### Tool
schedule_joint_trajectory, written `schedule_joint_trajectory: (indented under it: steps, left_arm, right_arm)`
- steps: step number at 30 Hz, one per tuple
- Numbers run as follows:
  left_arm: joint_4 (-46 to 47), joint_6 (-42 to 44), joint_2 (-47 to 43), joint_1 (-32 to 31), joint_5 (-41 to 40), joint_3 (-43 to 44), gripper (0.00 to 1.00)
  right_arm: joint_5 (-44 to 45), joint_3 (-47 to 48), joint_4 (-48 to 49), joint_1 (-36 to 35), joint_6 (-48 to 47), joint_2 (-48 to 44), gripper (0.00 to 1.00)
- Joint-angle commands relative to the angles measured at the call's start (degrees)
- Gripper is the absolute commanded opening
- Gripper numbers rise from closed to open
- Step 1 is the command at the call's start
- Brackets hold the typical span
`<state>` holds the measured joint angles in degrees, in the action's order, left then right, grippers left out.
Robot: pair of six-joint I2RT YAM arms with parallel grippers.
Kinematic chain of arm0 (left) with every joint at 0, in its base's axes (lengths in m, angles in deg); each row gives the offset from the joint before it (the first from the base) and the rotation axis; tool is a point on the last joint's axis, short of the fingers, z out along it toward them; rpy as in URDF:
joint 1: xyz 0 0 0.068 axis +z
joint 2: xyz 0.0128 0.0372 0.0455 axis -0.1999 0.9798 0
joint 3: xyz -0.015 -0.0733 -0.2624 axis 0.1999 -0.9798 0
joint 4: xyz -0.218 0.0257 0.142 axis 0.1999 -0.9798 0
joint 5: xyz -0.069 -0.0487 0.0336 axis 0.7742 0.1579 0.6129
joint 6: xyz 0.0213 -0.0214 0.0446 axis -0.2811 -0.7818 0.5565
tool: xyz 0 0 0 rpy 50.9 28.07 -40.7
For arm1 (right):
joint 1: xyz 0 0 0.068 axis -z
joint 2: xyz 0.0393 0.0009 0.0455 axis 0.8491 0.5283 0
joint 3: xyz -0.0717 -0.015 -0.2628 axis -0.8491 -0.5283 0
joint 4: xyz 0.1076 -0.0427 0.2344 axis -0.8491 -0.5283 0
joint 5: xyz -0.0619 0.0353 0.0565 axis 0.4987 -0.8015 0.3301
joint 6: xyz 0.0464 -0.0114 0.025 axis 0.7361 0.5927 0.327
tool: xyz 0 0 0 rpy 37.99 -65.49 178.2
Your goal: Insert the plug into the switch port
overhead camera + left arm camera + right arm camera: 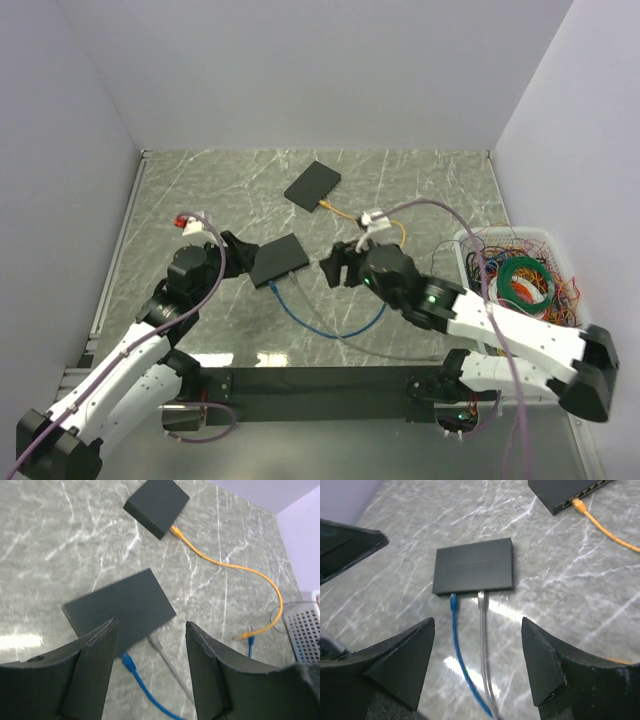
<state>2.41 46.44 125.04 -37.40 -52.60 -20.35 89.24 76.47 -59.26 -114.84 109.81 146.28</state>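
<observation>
left gripper [150, 625]: I saw its fingers spread apart with nothing between them, hanging over the left corner of the near switch.
right gripper [477, 625]: fingers were apart too and held nothing.
near switch [474, 572]: it lay flat on the table [420, 190], just ahead of the right gripper and between the two grippers from above.
blue plug [453, 601]: it lay ahead of the right gripper's gap, nearer its left finger, tip at the switch's front edge. I could not tell whether it was seated.
grey plug [481, 597]: just beside the blue plug, against the same edge, in line with the middle of the gap.
far switch [312, 186]: it sat beyond the near switch, well apart from both grippers.
orange cable [225, 565]: one end was plugged into a port of the far switch.
basket [510, 280]: it stood to the right of the right arm, full of coiled cables.
</observation>
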Motion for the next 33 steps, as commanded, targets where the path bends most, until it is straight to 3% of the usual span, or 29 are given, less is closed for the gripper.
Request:
schedule_joint_trajectory:
  steps: [1, 7, 14, 21, 24, 27, 29, 33]
  left_arm:
    - [-3.51, -3.07, -2.93, -1.55, -2.73, -0.94, 0.62]
    - [-5.88, -2.73, -2.23, -2.26, -8.52, 0.64, 0.59]
    - [-7.65, -4.14, -11.7, -2.96, -28.36, -3.22, 0.61]
    - [9.21, 4.38, -11.73, -2.96, -43.3, -14.99, 0.62]
    - [20.08, 13.5, -7.87, -3.05, -47.1, -17.1, 0.63]
    - [36.79, 23.54, -0.67, -2.7, -50.45, -21.67, 0.76]
    - [43.56, 25.05, 6.51, -1.04, -50.29, -23.26, 0.8]
    - [47.89, 29.34, 13.58, 2.04, -40.28, -21.86, 0.77]
  right_arm:
    - [4.84, -3.62, -5.98, -2.24, 0.47, -7.6, 0.76]
    - [2.64, -6.61, -11.78, -4.61, 3.72, -16.48, 0.74]
    - [1.15, -12.24, -16.0, -7.25, 7.15, -25.63, 0.74]
    - [0.18, -15.14, -16.1, -8.05, 8.64, -27.83, 0.74]
    - [0.18, -15.76, -16.01, -8.22, 8.56, -28.09, 0.74]
    - [0.01, -16.2, -15.66, -8.4, 8.56, -28.1, 0.74]
    - [-0.08, -16.29, -15.75, -8.31, 8.64, -28.09, 0.74]
    - [0.18, -16.29, -17.15, -8.66, 9.0, -29.06, 0.74]
